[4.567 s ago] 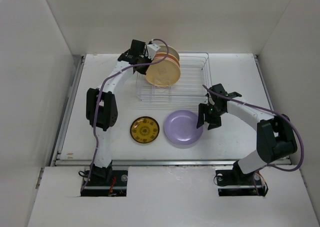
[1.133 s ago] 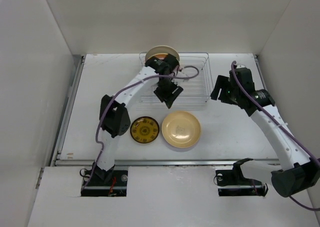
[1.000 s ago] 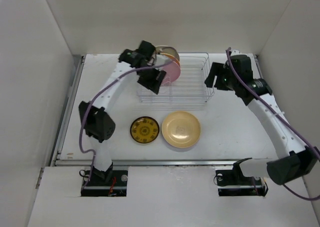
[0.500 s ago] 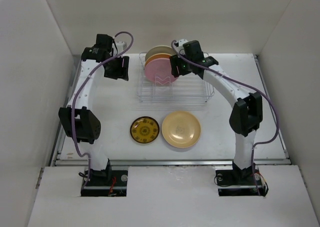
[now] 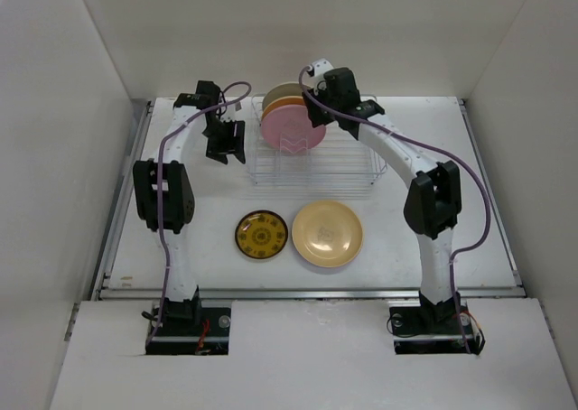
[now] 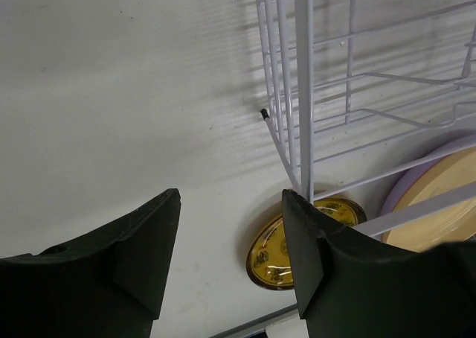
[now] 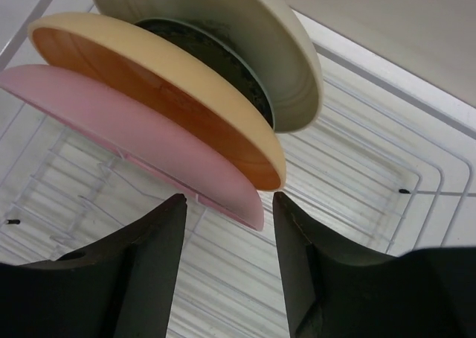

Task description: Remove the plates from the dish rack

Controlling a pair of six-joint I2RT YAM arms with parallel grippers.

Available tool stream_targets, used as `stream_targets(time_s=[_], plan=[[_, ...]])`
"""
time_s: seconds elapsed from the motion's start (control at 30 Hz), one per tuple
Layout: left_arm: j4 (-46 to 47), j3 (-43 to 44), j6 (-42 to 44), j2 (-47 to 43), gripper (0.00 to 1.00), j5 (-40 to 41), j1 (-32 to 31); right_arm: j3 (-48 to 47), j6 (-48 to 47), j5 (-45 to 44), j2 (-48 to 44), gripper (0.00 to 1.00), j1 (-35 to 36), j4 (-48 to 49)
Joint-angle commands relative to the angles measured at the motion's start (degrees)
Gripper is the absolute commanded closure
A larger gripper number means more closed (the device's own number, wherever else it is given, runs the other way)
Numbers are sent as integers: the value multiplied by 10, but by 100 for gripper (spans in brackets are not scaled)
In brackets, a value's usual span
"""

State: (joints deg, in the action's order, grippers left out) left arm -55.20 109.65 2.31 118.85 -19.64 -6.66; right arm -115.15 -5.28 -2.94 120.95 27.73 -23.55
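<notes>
The dish rack (image 5: 359,162) stands at the back with four plates upright in it: pink (image 5: 291,135), tan-yellow (image 5: 275,110), dark green and cream (image 5: 289,92). My right gripper (image 5: 316,112) hovers open over them. In the right wrist view its fingertips (image 7: 229,204) straddle the lower edge of the pink plate (image 7: 134,122), with a gap on each side. The left gripper (image 5: 228,144) hangs open and empty beside the rack's left end (image 6: 301,92). On the table lie the small mustard patterned plate (image 5: 262,234) and a tan-yellow plate (image 5: 327,233) stacked on a lavender one (image 6: 398,191).
White walls close in the table on the left, back and right. A raised metal lip (image 5: 307,293) runs along the front edge. The rack's right half holds only wire prongs (image 7: 357,137).
The left gripper came down and right to the rack's left end. My right gripper shifted a little left over the pink plate and its jaws narrowed. Earlier, the tan-yellow plate was laid on the lavender one.
</notes>
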Motion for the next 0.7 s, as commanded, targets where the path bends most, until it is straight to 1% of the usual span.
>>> stream_targets(time_s=[0.0,0.03,0.07,0.13,0.17,0.27,0.3,0.33,0.4,0.43,0.47,0.57,0.67], plan=[[2,32,-14,-3,46,-21,4,-23,-18,14,17,45,0,32],[2,32,-19,-3,46,-21,4,-23,-18,14,23,46,0,32],[2,32,-20,-3,46,-21,4,-23,-18,21,23,52,0,32],[2,32,-20,2,46,-21,4,-23,-18,21,30,60,6,39],[2,26,-20,2,46,-21,4,-23,-18,21,30,68,6,39],[7,19,-20,2,47,-27,4,-23,-18,8,30,76,6,45],[7,13,-20,2,49,-27,4,-23,-18,8,30,82,6,45],[7,13,-20,2,50,-32,4,-23,-18,3,30,85,6,50],[13,0,-20,8,54,-32,4,-10,-18,-4,14,87,6,56],[18,0,-20,13,60,-39,4,-10,-18,-11,14,88,6,65],[19,-9,-26,19,64,-47,4,-2,-18,-11,7,90,6,70],[26,-15,-39,33,75,-74,4,-2,-18,-11,2,100,11,76],[26,-15,-45,40,76,-80,4,5,-18,-11,-18,100,11,87]])
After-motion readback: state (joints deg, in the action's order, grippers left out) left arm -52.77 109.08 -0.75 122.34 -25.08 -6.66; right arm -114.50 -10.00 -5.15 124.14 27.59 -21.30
